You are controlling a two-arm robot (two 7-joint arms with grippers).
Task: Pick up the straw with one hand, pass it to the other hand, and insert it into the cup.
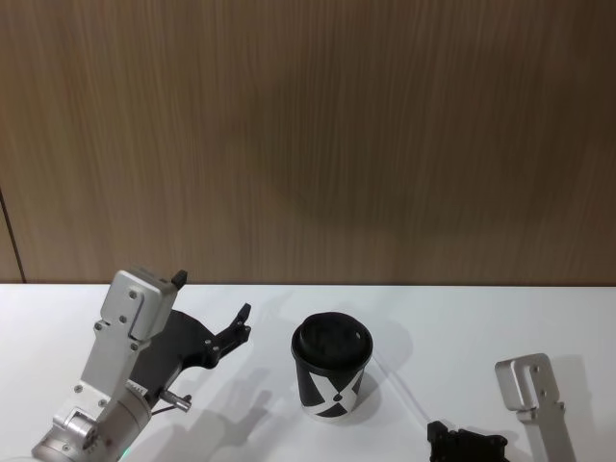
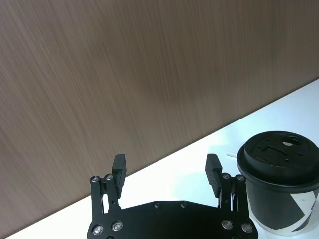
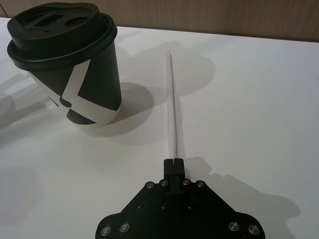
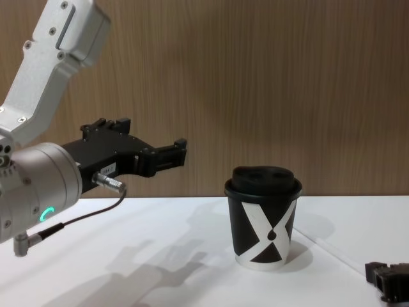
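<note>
The black cup [image 1: 332, 371] with the white X pattern and domed lid stands upright on the white table [image 1: 500, 322]; it also shows in the chest view [image 4: 264, 224]. The thin white straw [image 3: 172, 109] lies just right of the cup, pointing away from me. My right gripper [image 3: 174, 162], the small black one, is shut on the straw's near end, low at the table's front right [image 4: 377, 274]. My left gripper [image 2: 166, 172], on the silver arm with the green light, hovers open left of the cup [image 4: 179, 152], above the table, with nothing between its fingers.
A wood-panelled wall [image 1: 308, 135] runs along the back of the table. A thin dark cable [image 4: 83, 214] loops under the left arm. Bare table lies between the left arm and the cup, and to the right of the straw.
</note>
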